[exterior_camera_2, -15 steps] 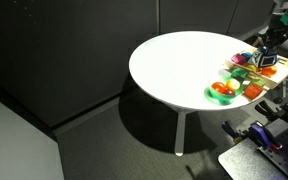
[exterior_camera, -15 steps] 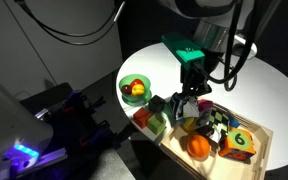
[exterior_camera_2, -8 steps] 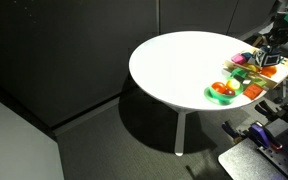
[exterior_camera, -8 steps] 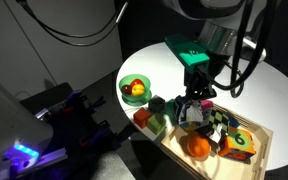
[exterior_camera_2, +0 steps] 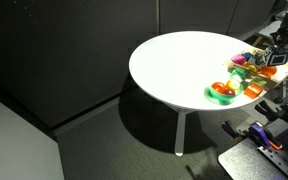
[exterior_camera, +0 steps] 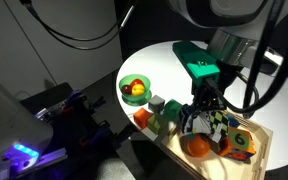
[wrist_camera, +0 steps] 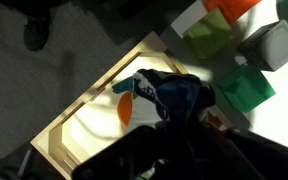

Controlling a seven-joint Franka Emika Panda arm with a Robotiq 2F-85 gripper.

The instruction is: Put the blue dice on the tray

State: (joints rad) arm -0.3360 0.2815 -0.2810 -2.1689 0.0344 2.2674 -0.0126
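As you hold the arm low, claw [exterior_camera: 201, 118]: clamped on the blue dice [wrist_camera: 168, 93].
Dice: over the tray [wrist_camera: 82, 126] floor, beside an orange piece [wrist_camera: 125, 108].
Green bowl [exterior_camera: 124, 86]: well apart from tray.

Blue dice: cube, white patches, tilted, over tray's middle; contact with tray floor unclear. The tray [wrist_camera: 89, 130]: shallow light wooden rectangle, raised rim, lying flat.

A robotics lab: black walls [exterior_camera_2: 74, 40], hanging cables [exterior_camera: 79, 38], blue-lit electronics [exterior_camera: 22, 153] beside the table [exterior_camera_2: 174, 60].
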